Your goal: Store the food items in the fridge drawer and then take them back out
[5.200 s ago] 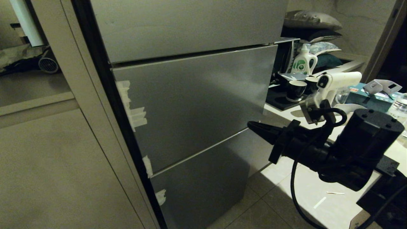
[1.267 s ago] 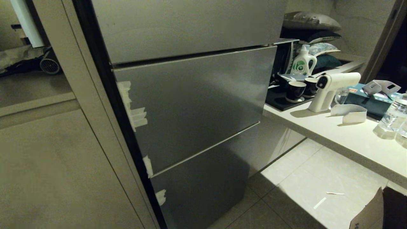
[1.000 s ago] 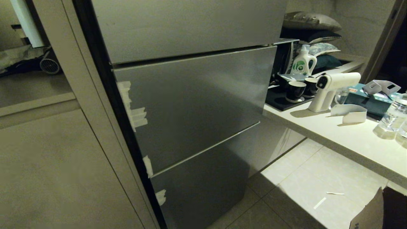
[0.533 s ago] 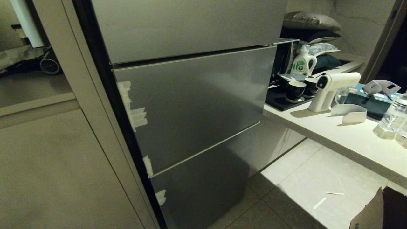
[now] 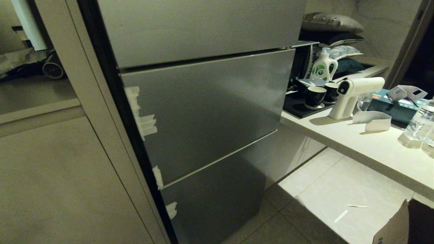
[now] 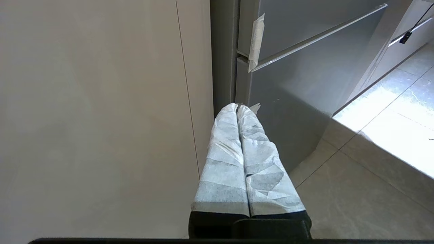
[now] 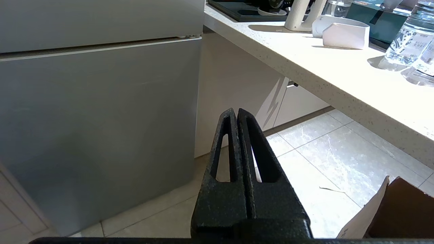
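Fridge (image 5: pixel 203 112) fully closed, grey steel panels flush, white tape scraps (image 5: pixel 144 122) on the left edge. Fridge drawer and food items not visible in any view (presumably behind the panels, can't tell). Left gripper (image 6: pixel 237 107), fingers wrapped in white tape, pressed together, empty, low by the fridge's left edge. Right gripper (image 7: pixel 235 112), black fingers pinched closed, empty, above the floor tiles. Desk (image 5: pixel 356 142) holds cups (image 5: pixel 316 96), water bottles (image 5: pixel 418 123).

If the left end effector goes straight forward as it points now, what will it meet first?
Probably the fridge's left front edge, near the taped seam; depth is unclear. The left end effector is shut.
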